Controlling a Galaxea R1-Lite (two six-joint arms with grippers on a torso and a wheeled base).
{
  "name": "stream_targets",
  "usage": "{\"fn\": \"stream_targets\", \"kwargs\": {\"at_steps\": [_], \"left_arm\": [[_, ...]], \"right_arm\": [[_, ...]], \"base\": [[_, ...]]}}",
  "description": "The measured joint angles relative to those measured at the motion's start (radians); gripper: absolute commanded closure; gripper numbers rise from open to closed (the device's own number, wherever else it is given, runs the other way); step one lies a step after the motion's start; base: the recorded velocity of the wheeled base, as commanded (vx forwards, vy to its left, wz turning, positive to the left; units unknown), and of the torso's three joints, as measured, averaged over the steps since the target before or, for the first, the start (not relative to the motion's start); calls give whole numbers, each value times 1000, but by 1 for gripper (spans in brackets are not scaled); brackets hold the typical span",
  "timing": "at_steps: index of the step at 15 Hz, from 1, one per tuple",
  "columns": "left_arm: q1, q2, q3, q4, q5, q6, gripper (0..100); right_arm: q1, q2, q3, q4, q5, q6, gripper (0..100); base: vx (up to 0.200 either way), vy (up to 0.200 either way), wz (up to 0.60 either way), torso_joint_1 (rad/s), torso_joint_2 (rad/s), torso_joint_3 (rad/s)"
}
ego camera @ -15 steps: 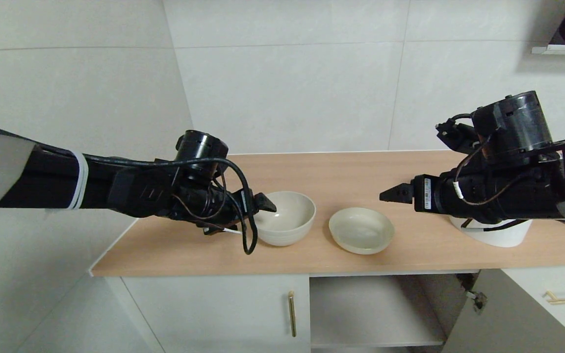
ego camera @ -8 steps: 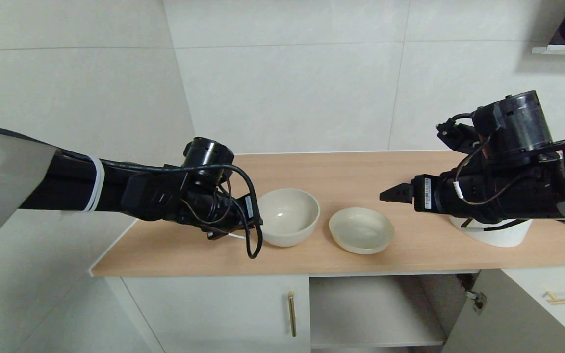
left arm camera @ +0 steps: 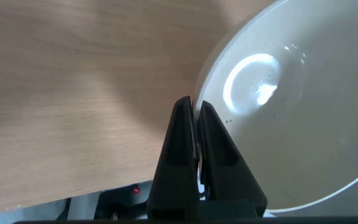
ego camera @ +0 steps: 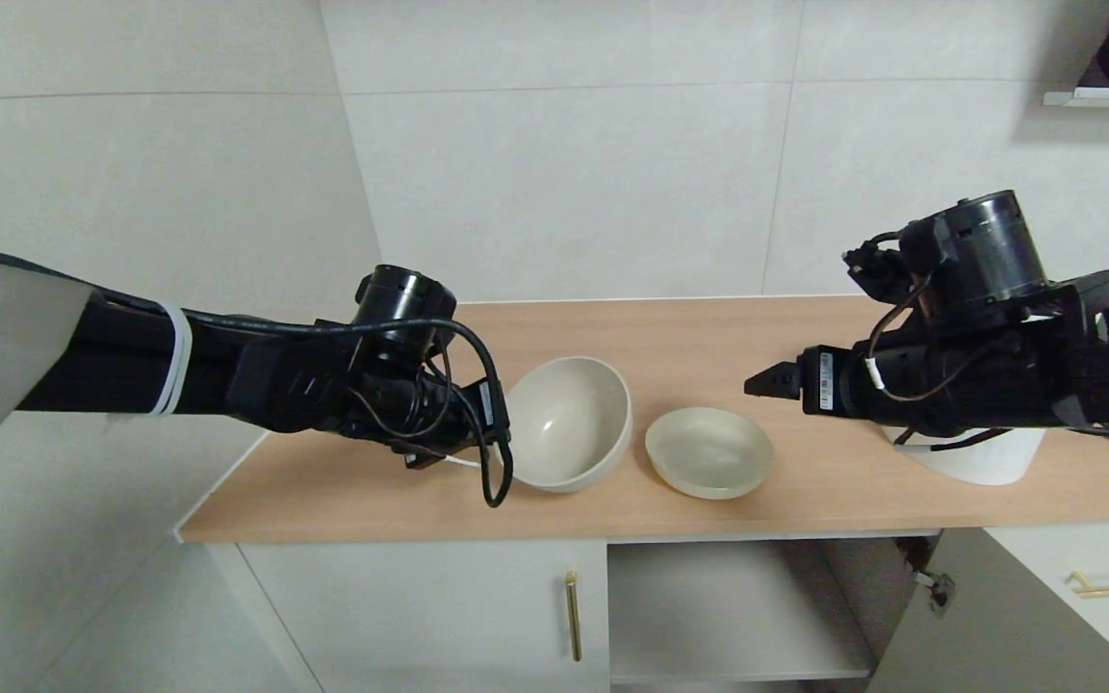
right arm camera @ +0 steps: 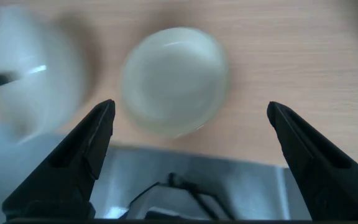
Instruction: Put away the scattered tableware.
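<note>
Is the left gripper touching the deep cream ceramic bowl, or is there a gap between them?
Touching. In the left wrist view the left gripper pinches the rim of the deep cream ceramic bowl between its fingers.

- My left gripper (ego camera: 504, 423) sits at the left rim of the deep bowl (ego camera: 579, 414); the bowl is tipped, right rim raised, above the wooden counter (ego camera: 689, 337).
- Shallow dish (ego camera: 709, 450) lies flat, just right of the bowl.
- My right gripper (ego camera: 768, 382) hangs above the counter, right of the dish.
- I note an open cabinet bay (ego camera: 728, 597) below.
</note>
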Motion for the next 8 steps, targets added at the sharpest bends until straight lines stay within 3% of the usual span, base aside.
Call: {"fn": "stream_targets", "kwargs": {"at_steps": [3,8], "left_arm": [[-1,-34,18,2,-10,2,100],[-3,-84,39,2,-46,7,100]], "right_arm": [[-3,97,-31,-6,-99,3,0],[-9,218,-50,-7,-158,0,0]], "base": [[0,0,0,0,0,0],[0,0,0,0,0,0]]}}
